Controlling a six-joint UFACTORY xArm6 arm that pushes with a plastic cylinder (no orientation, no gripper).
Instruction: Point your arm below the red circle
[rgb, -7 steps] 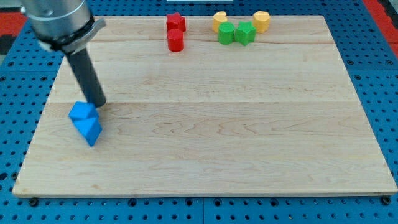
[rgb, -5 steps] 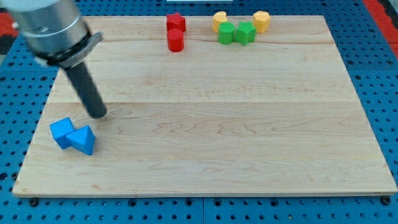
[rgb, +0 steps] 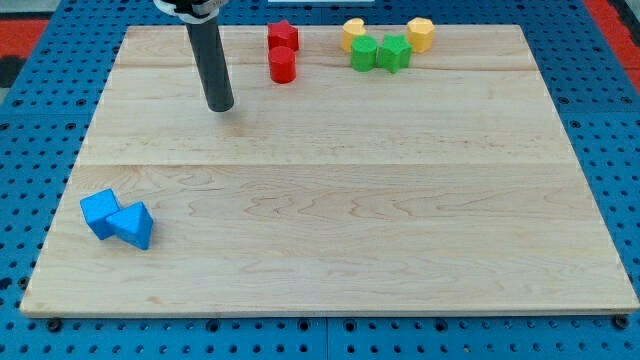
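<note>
My tip (rgb: 221, 107) rests on the wooden surface (rgb: 330, 200) — left of and slightly below the red circle (rgb: 282, 65), apart from it; no gripper shows, so none to judge.

- My tip (rgb: 221, 106) rests on the wooden table (rgb: 400, 220) near its top edge, left of centre.
- The red circle (rgb: 283, 65) lies to the tip's right and slightly higher, near but apart.
- A red star (rgb: 282, 36) touches the circle from above, at the top edge.
- Two green blocks (rgb: 379, 53) sit side by side near the top edge, right of centre, flanked above by two yellow blocks (rgb: 387, 34).
- A blue cube (rgb: 99, 212) and a blue triangle (rgb: 134, 225) touch near the bottom-left corner.
</note>
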